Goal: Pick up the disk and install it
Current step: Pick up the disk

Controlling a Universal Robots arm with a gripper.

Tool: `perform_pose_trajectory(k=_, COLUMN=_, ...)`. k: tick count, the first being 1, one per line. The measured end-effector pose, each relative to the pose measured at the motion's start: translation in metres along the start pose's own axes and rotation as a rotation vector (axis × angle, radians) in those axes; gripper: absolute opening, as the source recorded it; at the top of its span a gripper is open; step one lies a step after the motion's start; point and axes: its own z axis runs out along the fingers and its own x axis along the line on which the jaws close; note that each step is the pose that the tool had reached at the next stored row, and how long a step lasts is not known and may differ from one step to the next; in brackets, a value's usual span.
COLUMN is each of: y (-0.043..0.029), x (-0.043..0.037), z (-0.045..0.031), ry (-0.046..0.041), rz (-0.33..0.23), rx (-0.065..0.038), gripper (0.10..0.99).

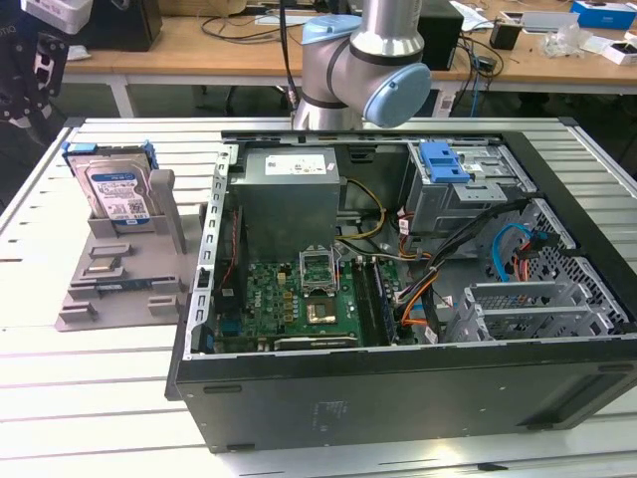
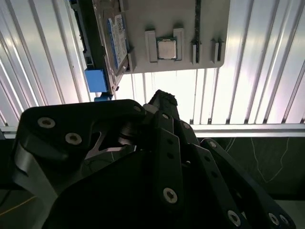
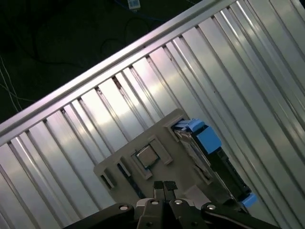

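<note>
Pincer (image 3: 162, 185) clenched, empty, hanging over the grey stand (image 3: 164, 136). Past its tips, the disk (image 3: 212, 150) sits on edge in the stand's slot, untouched, on the ribbed desk (image 3: 71, 138), at the exterior view's left of the open computer case (image 1: 398, 383).
</note>
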Motion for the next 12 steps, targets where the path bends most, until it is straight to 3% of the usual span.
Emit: perform_pose_trajectory(k=12, y=0.0000, x=0.0000, z=0.0000, ry=0.0074, rz=-0.184, rx=-0.004, gripper=0.106)
